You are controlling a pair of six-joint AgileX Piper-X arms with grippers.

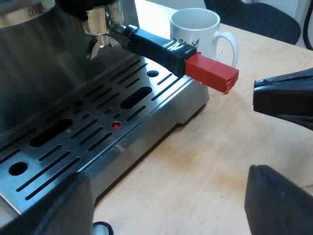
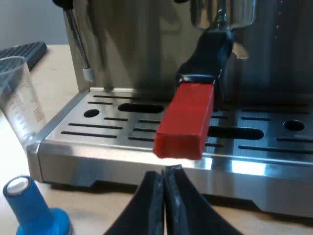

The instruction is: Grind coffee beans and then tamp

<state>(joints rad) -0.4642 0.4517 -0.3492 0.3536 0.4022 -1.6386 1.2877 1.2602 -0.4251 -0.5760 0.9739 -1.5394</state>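
Observation:
The metal holder (image 1: 98, 22) is locked into the espresso machine's front (image 1: 44, 63), and its dark handle (image 1: 154, 46) sticks out over the drip tray and ends in red (image 1: 210, 72). My left gripper (image 1: 166, 196) hangs open over the wooden table beside the tray's edge, nothing between its fingers. My right gripper (image 1: 283, 98) is close to the red end, a short gap away. In the right wrist view my right gripper (image 2: 164, 172) is shut and empty, its tips just below the red end (image 2: 186, 122). A blue tamper (image 2: 29, 208) stands on the table by the tray's corner.
A white mug (image 1: 195, 29) stands on the table behind the handle. A measuring glass (image 2: 19, 107) stands by the tray's corner near the tamper. The steam wand (image 2: 78, 39) hangs over the slotted drip tray (image 2: 117, 147). Bare wooden table (image 1: 210, 161) lies beside the machine.

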